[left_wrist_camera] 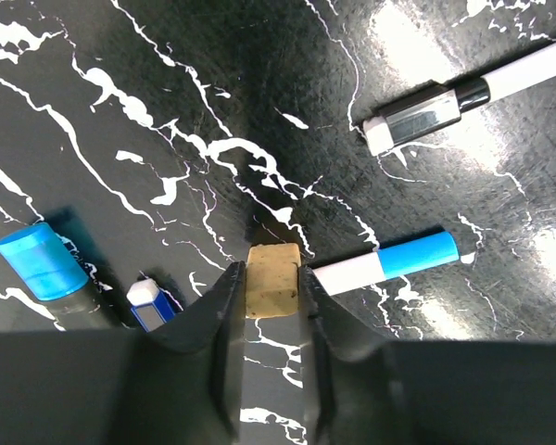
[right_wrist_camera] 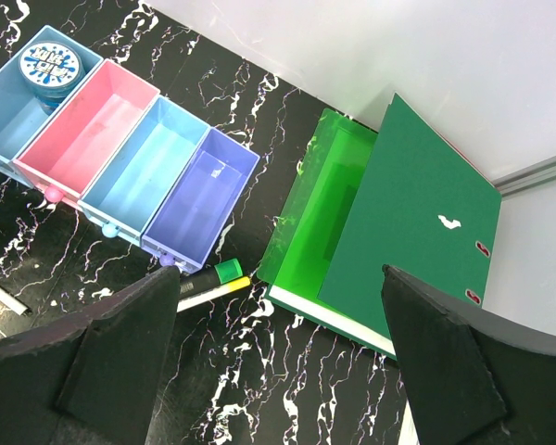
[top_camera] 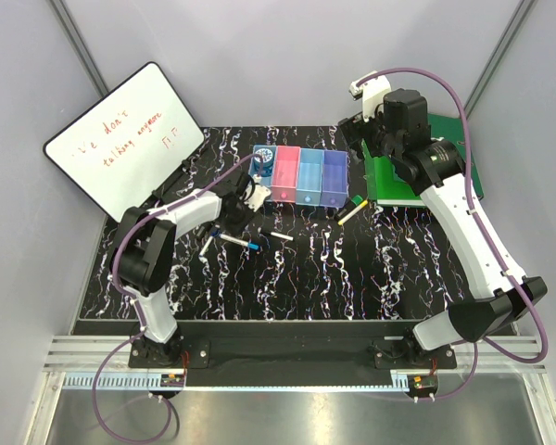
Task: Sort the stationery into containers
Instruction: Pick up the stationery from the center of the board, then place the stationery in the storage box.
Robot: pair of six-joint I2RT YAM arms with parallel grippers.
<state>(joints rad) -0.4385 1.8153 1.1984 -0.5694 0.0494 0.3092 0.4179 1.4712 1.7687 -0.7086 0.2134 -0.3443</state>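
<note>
- Left pincer (left_wrist_camera: 271, 276) is clenched on a small tan block (left_wrist_camera: 273, 289), close to the tabletop (left_wrist_camera: 167, 111).
- The containers (top_camera: 301, 176) sit just beyond it toward the far edge, so the left arm is nearer.
- Right pincer (right_wrist_camera: 278, 315) hangs released over the far-right corner.

The work surface is a glossy black tabletop with white marble-like veining (top_camera: 352, 278), and it shows bright glare patches. Plain pale grey wall panels (top_camera: 287, 56) enclose it at the rear and both sides, with slanting metal corner struts (top_camera: 79, 42). A white rounded-corner whiteboard with red writing (top_camera: 125, 139) leans at the left. Green ring binders (right_wrist_camera: 417, 213) lie at the right rear. Ribbed aluminium rails (top_camera: 93, 350) border the near edge.
</note>
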